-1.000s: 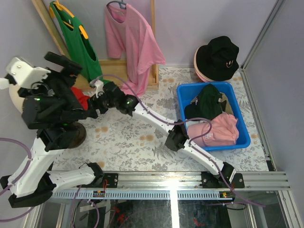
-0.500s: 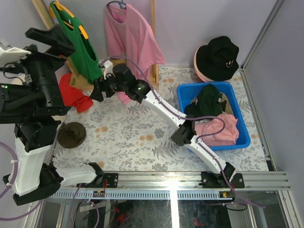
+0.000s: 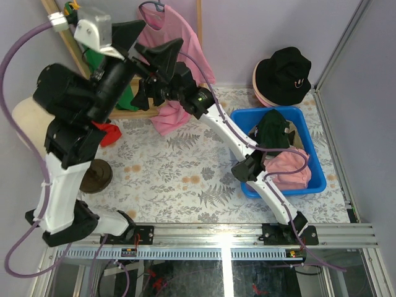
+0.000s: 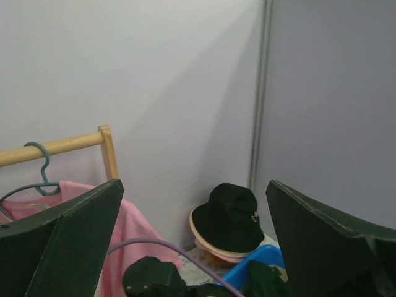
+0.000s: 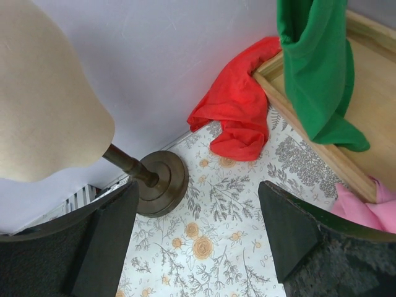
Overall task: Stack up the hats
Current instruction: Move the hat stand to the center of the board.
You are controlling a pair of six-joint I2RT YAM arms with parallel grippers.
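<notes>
- The left gripper (image 3: 150, 43) is hovering high in the upper left of the overhead view, its fingers (image 4: 74, 241) standing wide apart with nothing between them
- The right gripper (image 3: 141, 94) is reaching toward the upper left of the table; its jaws are likewise spread wide and gripping nothing, as the right wrist view (image 5: 198, 185) is showing
- A black bucket hat (image 3: 284, 73) is sitting on a pink bucket hat (image 3: 258, 93) in the upper right corner of the overhead view, touching it and covering all but its brim
- A blue bin (image 3: 317, 179) at right centre is holding a dark green cap (image 3: 272, 131) in its far half and a pink cap (image 3: 289, 170) in its near half
- A red cloth (image 5: 241, 117) is lying crumpled on the floral tabletop (image 3: 179, 179), just beside the wooden rack (image 3: 199, 37)
- A green T-shirt (image 5: 315, 68) and a pink T-shirt (image 3: 193, 65) are hanging from that rack
- A cream mannequin head (image 5: 43, 99) is standing on a dark round base (image 5: 162, 180) at the left edge, bearing no hat
</notes>
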